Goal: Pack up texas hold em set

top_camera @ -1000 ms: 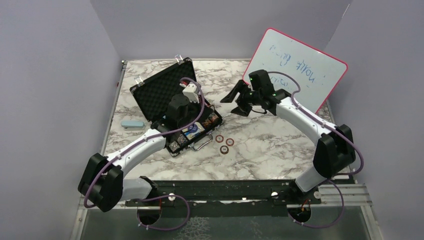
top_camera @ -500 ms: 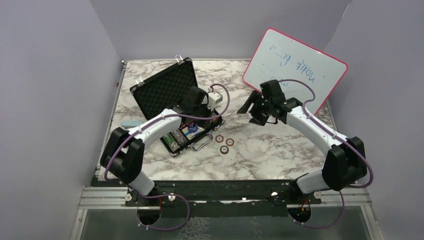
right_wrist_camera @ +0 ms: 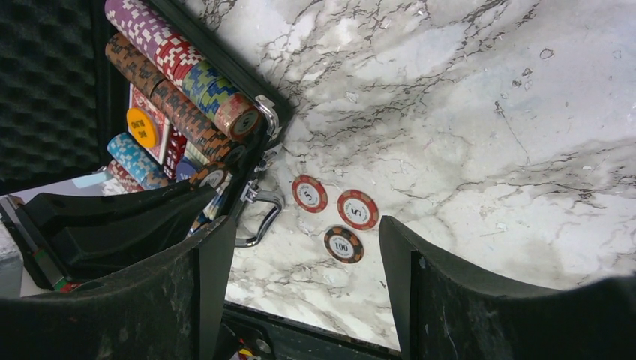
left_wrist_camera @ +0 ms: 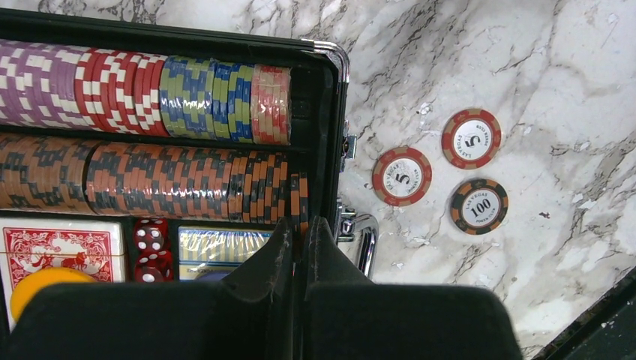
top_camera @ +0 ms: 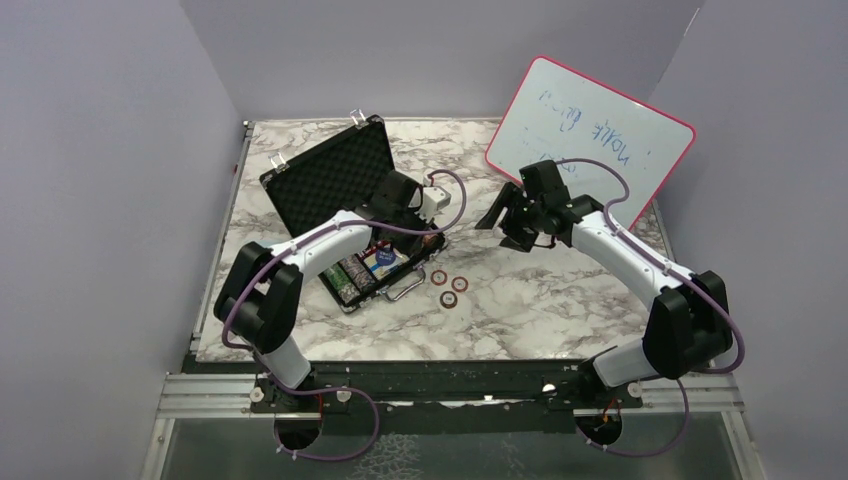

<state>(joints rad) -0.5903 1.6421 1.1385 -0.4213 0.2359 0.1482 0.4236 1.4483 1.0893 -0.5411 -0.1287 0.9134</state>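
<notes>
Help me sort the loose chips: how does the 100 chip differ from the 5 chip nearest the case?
The 100 chip has a dark, orange-striped rim; the 5 chip has a red, tan-striped rim. The 5 chip lies closer to the case than the 100 chip. Both lie flat, face up, apart, on the marble table.

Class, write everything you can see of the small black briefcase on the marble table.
The small black briefcase lies open on the marble table, its lid raised and lined with dimpled foam. The base holds rows of striped poker chips, a red card deck, red dice and a yellow round button. A silver handle sits on its front edge, with metal trim at the corner.
</notes>
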